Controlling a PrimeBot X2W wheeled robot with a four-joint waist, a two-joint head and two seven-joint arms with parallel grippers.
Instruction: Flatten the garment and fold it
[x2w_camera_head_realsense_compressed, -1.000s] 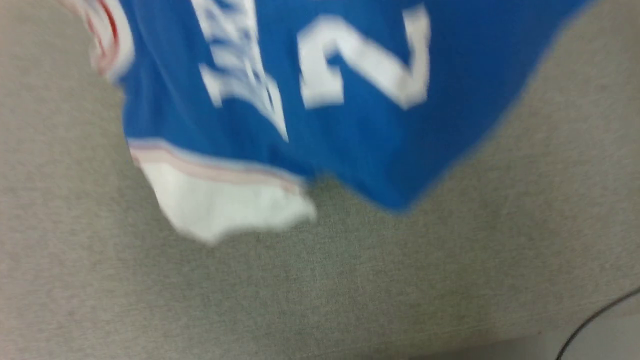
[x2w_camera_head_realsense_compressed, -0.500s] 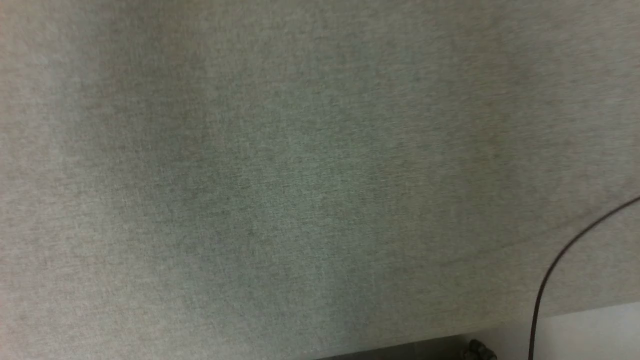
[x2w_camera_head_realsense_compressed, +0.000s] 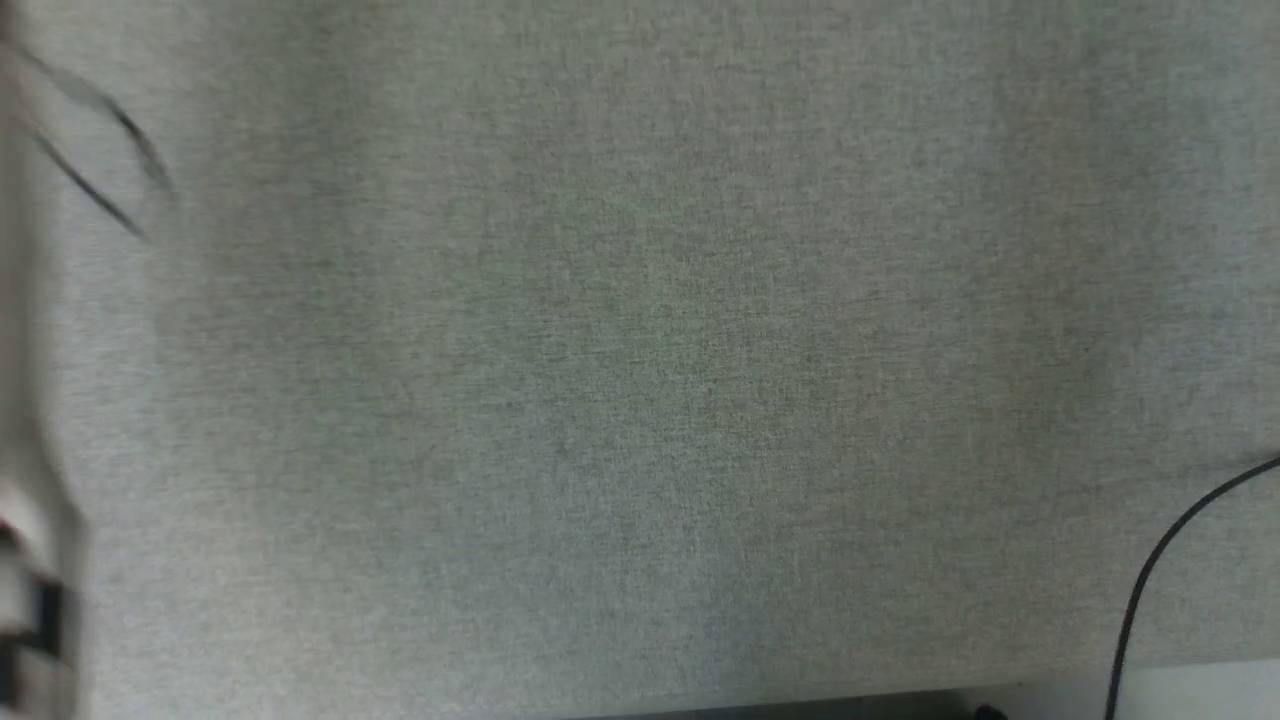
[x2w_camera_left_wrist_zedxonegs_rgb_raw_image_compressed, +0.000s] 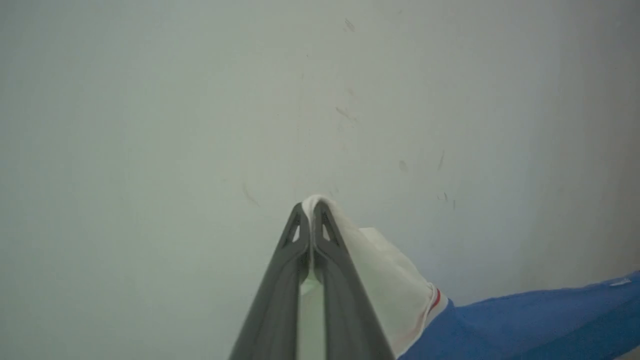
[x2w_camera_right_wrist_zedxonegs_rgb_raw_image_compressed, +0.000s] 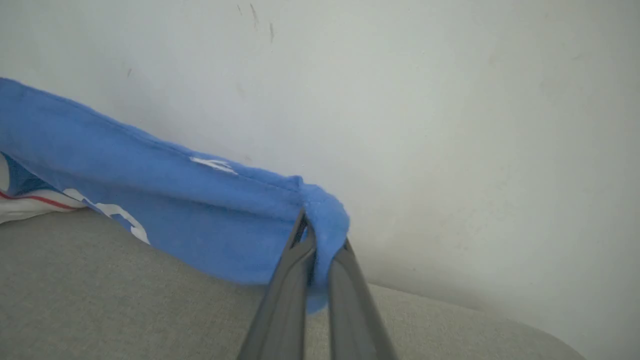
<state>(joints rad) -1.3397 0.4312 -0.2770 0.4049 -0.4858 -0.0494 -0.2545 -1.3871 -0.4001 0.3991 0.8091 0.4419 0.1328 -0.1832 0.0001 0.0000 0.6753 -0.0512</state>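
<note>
Above grey fabric surface (x2w_camera_right_wrist_zedxonegs_rgb_raw_image_compressed: 100, 290) | garment (x2w_camera_right_wrist_zedxonegs_rgb_raw_image_compressed: 200, 210) is held stretched before pale wall (x2w_camera_left_wrist_zedxonegs_rgb_raw_image_compressed: 200, 100) | white sleeve (x2w_camera_left_wrist_zedxonegs_rgb_raw_image_compressed: 385, 270) is pinched by jaws of left gripper (x2w_camera_left_wrist_zedxonegs_rgb_raw_image_compressed: 311, 207) | blue corner is pinched by jaws of right gripper (x2w_camera_right_wrist_zedxonegs_rgb_raw_image_compressed: 322, 235)

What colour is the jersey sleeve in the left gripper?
White sleeve with red stripe; left wrist view.

The left pincer (x2w_camera_left_wrist_zedxonegs_rgb_raw_image_compressed: 312, 207) and right pincer (x2w_camera_right_wrist_zedxonegs_rgb_raw_image_compressed: 322, 234) — two long, dark grey, tapering fingers (x2w_camera_left_wrist_zedxonegs_rgb_raw_image_compressed: 280, 290) each.
</note>
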